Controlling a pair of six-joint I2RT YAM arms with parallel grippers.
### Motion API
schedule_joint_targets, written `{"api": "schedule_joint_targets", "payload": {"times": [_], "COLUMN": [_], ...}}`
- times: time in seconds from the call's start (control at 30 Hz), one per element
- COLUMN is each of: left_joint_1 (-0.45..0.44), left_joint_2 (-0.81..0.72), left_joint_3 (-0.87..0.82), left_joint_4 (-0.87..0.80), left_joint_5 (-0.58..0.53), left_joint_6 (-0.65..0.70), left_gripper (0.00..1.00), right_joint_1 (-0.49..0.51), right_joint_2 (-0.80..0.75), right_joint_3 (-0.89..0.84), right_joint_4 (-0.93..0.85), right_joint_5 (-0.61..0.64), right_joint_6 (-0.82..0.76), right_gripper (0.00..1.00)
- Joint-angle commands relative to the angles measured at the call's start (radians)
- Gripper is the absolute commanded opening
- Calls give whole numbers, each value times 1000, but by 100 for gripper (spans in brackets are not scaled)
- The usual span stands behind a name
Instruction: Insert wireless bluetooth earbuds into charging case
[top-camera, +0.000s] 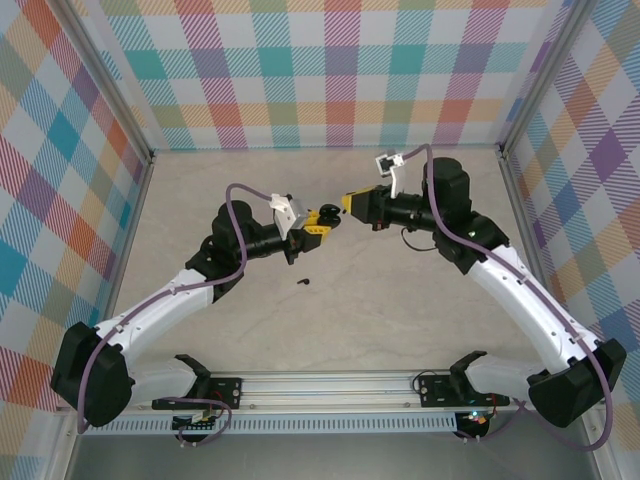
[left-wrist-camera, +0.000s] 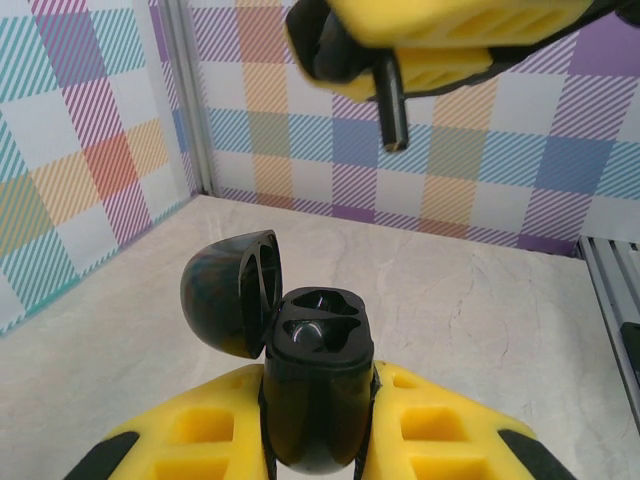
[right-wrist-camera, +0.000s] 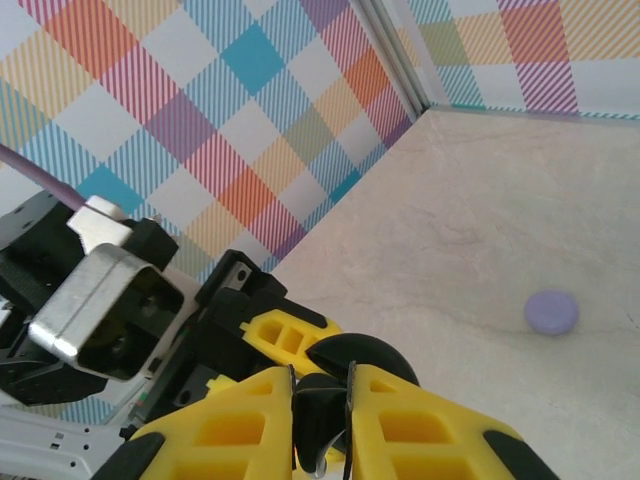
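Overhead, stray black earbud (top-camera: 304, 283); at right wrist, lilac case (right-wrist-camera: 551, 312).

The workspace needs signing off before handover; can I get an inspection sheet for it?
Surface: pale marbled table, no spills seen.
Job's things: black charging case open; held black earbud near it; loose black earbud and closed lilac case on the table.
Clutter: nothing seen.
Grippers: left gripper shut on the case; right gripper shut on the held earbud.
Cables: purple cables along both arms, clear of the fingers.
Surroundings: plaid walls on three sides.
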Motion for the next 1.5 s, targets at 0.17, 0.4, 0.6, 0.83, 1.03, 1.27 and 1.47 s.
{"api": "schedule_joint_targets", "payload": {"times": [0.17,0.4,0.6,0.83,1.03,1.27,1.47], "left_joint_1": [-14,-14,-14,-16,-18,-19,-22], "left_joint_2": [-40,-35,-23,-11,-11,-10,-6], "left_joint_3": [-18,-9,7,12,14,17,16], "left_joint_4": [83,102,104,122,121,114,114], "left_joint_5": [-6,4,14,18,14,12,10], "left_joint_6": [38,5,-27,-61,-69,-71,-71], "left_gripper": [10,10,10,10,10,10,10], "right_joint_1": [38,59,68,76,82,87,91], "right_joint_2": [-36,-42,-40,-24,-11,0,9], "right_joint_3": [-40,-74,-82,-78,-75,-70,-67], "right_joint_4": [101,144,152,155,162,165,167], "right_joint_5": [70,98,120,125,128,133,135], "right_joint_6": [2,0,-4,-4,1,2,5], "right_gripper": [16,16,17,17,17,17,17]}}
